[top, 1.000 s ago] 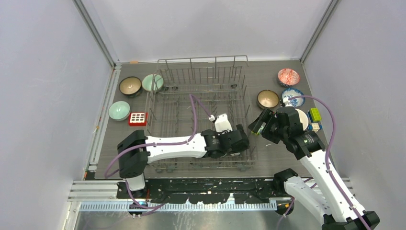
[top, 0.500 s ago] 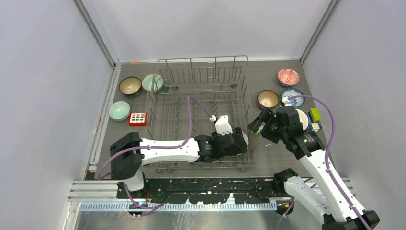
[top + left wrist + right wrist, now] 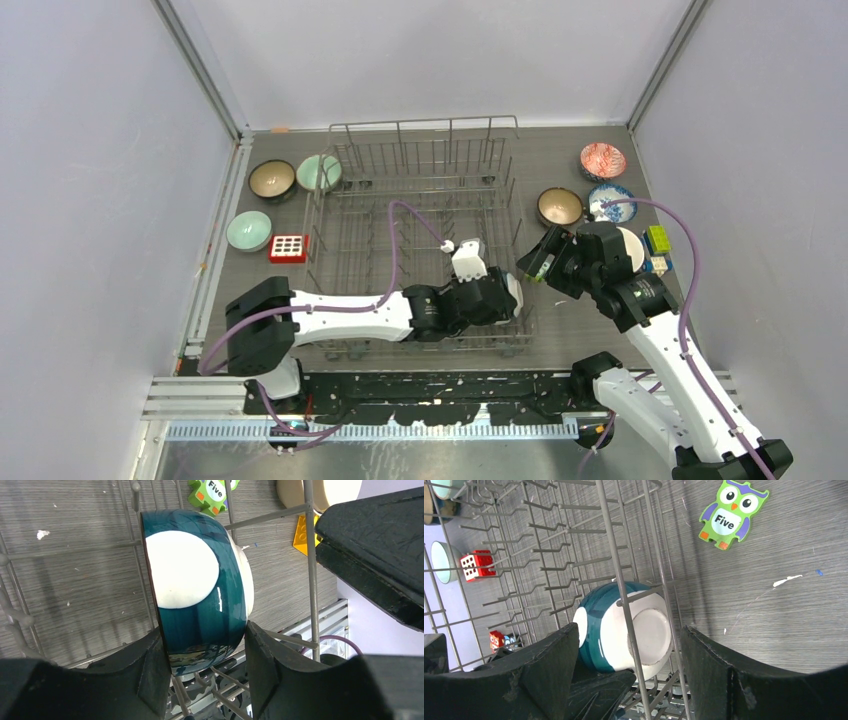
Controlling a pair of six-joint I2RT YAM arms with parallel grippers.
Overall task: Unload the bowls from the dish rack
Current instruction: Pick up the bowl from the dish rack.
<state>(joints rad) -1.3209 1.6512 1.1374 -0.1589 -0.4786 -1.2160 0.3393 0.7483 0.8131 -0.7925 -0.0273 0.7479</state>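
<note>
A: Bowls, from above?
B: Three on the bench left of the dish rack, four right; the left end effector reaches into the rack's near right corner.
A: Left wrist?
B: Its fingers clench a teal-and-white bowl standing on edge between the wires.
A: Right wrist?
B: The right end effector is released, just outside the rack (an owl figure lies on the bench nearby).

We're seeing smooth, glossy glaze gleaming on the teal-and-white bowl, dull grey metal wire on the dish rack, a matt grey wood-grain table, and matt, finely grained black fingers on the left gripper.
</note>
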